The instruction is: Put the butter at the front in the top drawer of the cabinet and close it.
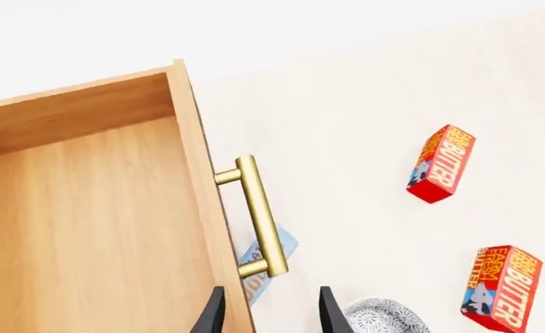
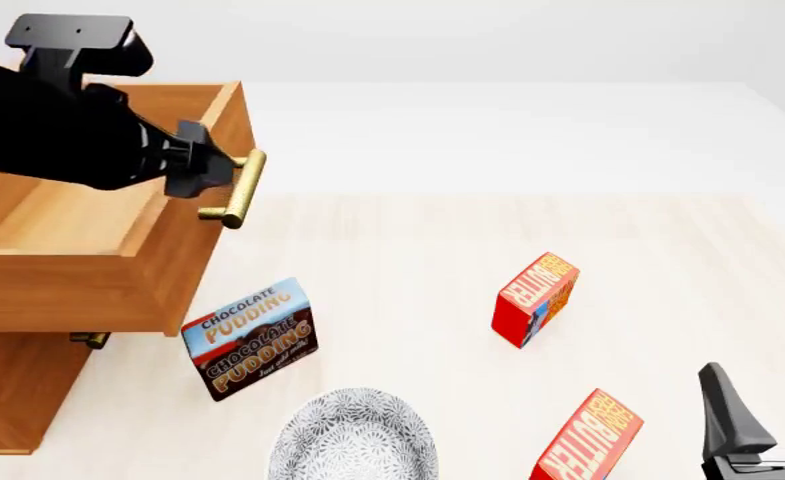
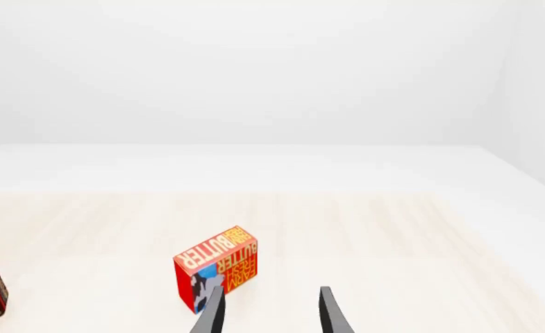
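Observation:
The cabinet (image 2: 19,385) stands at the left with its top drawer (image 2: 85,215) pulled out, and what shows of the inside is bare. My left gripper (image 2: 212,165) is open just by the drawer's brass handle (image 2: 239,190). In the left wrist view the handle (image 1: 258,218) lies just ahead of the open left gripper (image 1: 272,290). The butter at the front (image 2: 588,440) lies near the table's front edge, left of my open right gripper (image 2: 763,385). A twin butter (image 2: 536,298) sits farther back. The right wrist view shows one butter carton (image 3: 216,267) ahead of the right gripper (image 3: 270,295); I cannot tell which.
A chocolate pudding box (image 2: 249,338) stands in front of the cabinet, below the open drawer's corner. A patterned grey bowl (image 2: 352,440) sits at the front edge, between the pudding box and the front butter. The lower drawer's handle (image 2: 89,340) peeks out under the open drawer.

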Motion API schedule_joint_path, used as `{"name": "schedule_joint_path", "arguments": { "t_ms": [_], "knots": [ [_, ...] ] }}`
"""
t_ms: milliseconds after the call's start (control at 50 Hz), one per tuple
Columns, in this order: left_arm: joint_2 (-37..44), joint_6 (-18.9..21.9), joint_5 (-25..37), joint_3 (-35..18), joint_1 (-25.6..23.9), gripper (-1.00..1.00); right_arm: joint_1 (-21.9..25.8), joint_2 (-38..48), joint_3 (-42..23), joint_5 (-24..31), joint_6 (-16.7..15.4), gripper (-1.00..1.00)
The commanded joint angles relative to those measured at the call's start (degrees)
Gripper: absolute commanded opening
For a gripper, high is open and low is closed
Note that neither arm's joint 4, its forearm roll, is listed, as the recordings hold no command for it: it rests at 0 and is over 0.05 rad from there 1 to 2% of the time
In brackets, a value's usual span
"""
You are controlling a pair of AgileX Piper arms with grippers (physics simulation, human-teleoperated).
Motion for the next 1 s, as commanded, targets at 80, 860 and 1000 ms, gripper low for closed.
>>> {"name": "schedule_joint_path", "arguments": {
  "t_ms": [80,860,1000],
  "knots": [
    [-3.0,2.2,2.4,-3.0,-2.3,1.00,0.0,-0.2,0.1,0.1,0.0,1.00],
    [-4.5,18.1,-4.6,-3.7,-12.8,1.00,0.0,-0.2,0.1,0.1,0.0,1.00],
    [-3.2,18.1,-9.1,-1.5,-15.8,1.00,0.1,-0.2,0.1,0.1,0.0,1.00]
  ]
}}
